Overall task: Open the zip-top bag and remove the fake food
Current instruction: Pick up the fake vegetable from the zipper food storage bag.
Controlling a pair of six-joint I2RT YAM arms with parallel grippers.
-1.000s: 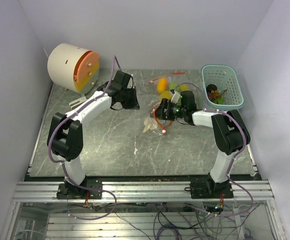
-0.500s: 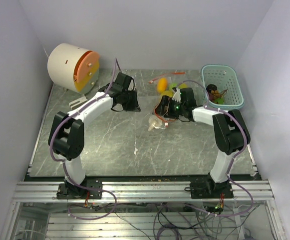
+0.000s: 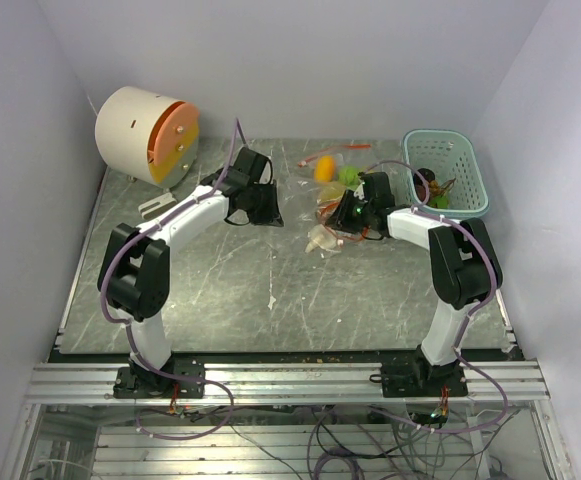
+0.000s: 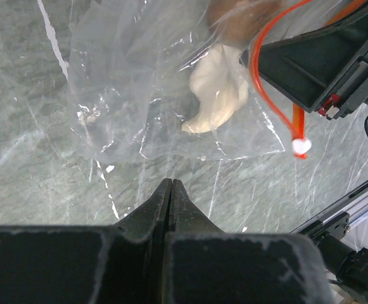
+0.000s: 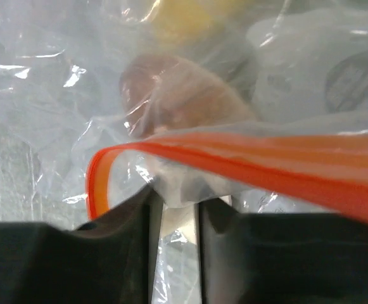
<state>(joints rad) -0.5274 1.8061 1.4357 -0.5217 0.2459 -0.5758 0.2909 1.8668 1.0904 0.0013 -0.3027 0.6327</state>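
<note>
The clear zip-top bag [image 3: 326,228] lies crumpled at the table's middle back, and its red-orange zip strip [image 5: 266,158] loops over my right gripper's fingers. Fake food shows as a brown-capped, cream-stemmed mushroom piece [image 4: 218,95] inside the bag. An orange ball [image 3: 323,170] and green bits [image 3: 348,175] sit on the table behind it. My right gripper [image 5: 174,197] reaches into the bag's mouth, its jaws closed on some plastic film near the mushroom's pale stem. My left gripper [image 4: 171,182] is shut and empty, just short of the bag's near edge.
A pale teal basket [image 3: 475,190] with a few dark and green pieces stands at the back right. A cream drum with an orange face [image 3: 145,135] sits at the back left. Walls close in on three sides.
My right gripper has closed its jaws and shifted a little to the back right, and the bag has bunched up with it. The left arm has barely moved.
</note>
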